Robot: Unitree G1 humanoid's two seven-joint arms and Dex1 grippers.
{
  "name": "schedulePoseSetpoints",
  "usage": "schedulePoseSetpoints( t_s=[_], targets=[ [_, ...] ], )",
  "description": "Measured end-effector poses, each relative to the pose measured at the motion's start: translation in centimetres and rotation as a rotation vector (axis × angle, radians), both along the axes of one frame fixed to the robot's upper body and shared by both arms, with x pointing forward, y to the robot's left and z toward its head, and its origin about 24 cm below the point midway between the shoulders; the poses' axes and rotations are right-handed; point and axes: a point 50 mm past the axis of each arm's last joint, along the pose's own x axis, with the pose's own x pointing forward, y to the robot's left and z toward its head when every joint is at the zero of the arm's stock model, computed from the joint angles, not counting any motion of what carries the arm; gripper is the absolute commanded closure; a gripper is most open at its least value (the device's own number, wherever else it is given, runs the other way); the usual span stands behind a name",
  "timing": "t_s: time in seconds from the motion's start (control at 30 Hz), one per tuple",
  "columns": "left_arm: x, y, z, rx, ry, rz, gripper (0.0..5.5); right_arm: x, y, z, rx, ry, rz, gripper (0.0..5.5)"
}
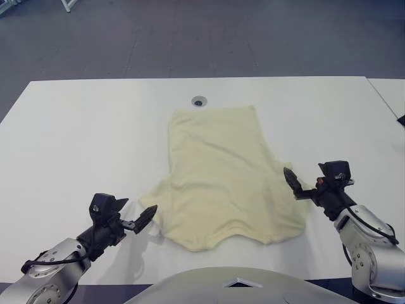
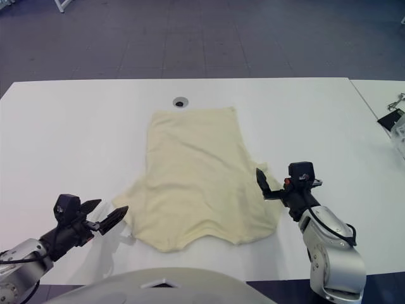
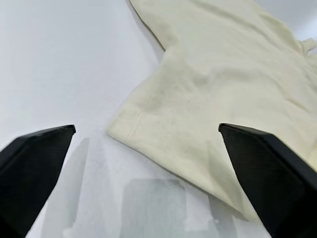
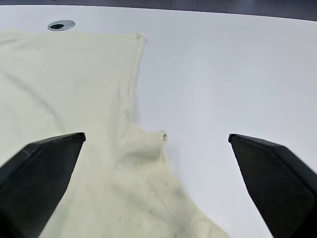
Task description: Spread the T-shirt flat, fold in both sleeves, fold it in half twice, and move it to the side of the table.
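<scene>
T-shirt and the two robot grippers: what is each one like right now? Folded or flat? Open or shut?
T-shirt: spread out on the table, not folded yet, a bit wrinkly.
Left gripper: open, holding nothing, by one sleeve.
Right gripper: open, holding nothing, at the shirt's other side.

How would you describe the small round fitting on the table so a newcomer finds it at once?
Start at the white table, where a pale yellow T-shirt lies spread in the middle. Just beyond the shirt's straight far edge, towards its left end, sits a small round fitting. It is the only dark, circular thing on the white top.
</scene>
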Motion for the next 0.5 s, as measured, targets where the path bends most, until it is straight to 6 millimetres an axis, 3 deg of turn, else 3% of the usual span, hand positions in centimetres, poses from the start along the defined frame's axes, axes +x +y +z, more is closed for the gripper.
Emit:
schedulePoseSetpoints(
  t_s=[0.5],
  targets=[
    [0.74, 0.57, -1.11, -0.129, 0.074, 0.121, 3.07, 0.81, -0.14, 0.46, -0.028, -0.027, 0.003, 0.10]
  ],
)
